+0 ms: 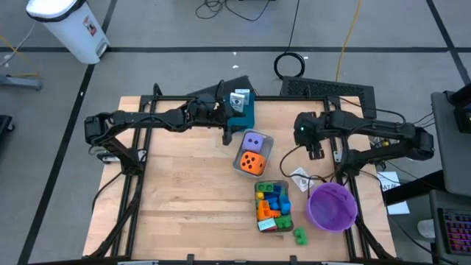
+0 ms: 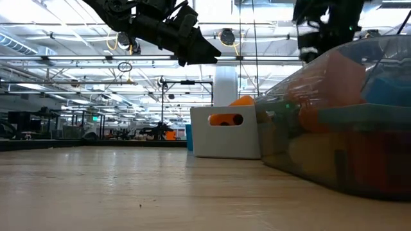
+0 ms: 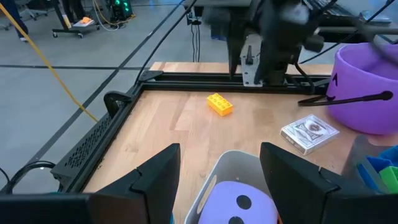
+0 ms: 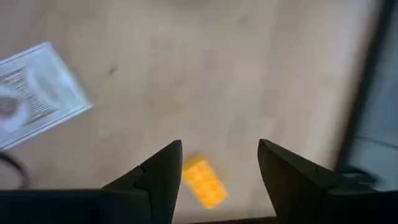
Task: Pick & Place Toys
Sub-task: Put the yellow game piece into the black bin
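Right gripper (image 4: 217,171): jaws apart, nothing between them; it hangs above a yellow brick (image 4: 205,182) lying on the table (image 1: 184,191)
Left gripper (image 3: 219,177): jaws apart, holding nothing; over the rim of the small grey tray (image 1: 266,145)
Dice: purple die (image 1: 254,141) and orange die (image 1: 252,163) sit together in that tray
Bricks: a mixed heap (image 1: 271,204) fills the second tray; one green brick (image 1: 299,235) lies just outside it
Nearby: purple bowl (image 1: 333,206); card pack (image 3: 309,133)

Matt wooden table (image 1: 184,191); glossy plastic yellow brick (image 3: 219,104).
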Controlling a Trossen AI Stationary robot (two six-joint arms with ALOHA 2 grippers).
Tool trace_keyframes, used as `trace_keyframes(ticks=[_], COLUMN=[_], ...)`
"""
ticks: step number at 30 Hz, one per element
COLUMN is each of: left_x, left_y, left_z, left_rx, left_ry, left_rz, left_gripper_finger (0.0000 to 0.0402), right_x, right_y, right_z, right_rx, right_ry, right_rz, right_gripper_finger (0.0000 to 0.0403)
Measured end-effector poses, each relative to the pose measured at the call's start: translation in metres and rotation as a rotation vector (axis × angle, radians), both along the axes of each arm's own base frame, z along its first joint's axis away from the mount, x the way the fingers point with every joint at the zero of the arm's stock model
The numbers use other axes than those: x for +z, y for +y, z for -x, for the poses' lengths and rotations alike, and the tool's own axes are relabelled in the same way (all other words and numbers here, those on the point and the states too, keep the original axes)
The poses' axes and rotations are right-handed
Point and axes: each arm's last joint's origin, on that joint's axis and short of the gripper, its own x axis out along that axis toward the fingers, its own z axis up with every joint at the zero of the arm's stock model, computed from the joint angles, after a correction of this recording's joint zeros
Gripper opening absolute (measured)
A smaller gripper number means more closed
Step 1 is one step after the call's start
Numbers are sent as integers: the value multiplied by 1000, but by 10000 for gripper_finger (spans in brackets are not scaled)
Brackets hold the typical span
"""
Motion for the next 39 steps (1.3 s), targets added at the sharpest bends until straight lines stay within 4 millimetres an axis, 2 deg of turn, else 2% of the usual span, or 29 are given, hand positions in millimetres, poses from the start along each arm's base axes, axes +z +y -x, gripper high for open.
trace_keyframes(ticks=[7, 16, 21, 26, 32, 39], left_x=[-1, -1, -1, -1, -2, -3], left_y=[0, 0, 0, 0, 0, 0], left_z=[0, 0, 0, 0, 1, 1], left_rx=[-1, -3, -2, -3, -3, -6], left_ry=[7, 6, 6, 5, 25, 29], left_rz=[2, -5, -5, -6, 0, -8], left_gripper_finger=[227, 227, 227, 227, 227, 227], right_x=[-47, -79, -89, -95, -102, -104], right_y=[-17, -23, -30, -38, -41, -43], right_z=[20, 28, 29, 23, 23, 22], right_rx=[-2, 110, 126, 159, 171, 190], right_ry=[178, 287, 342, 323, 414, 413], right_rz=[-71, -93, -82, -67, -68, -59], right_gripper_finger=[201, 201, 201, 201, 201, 201])
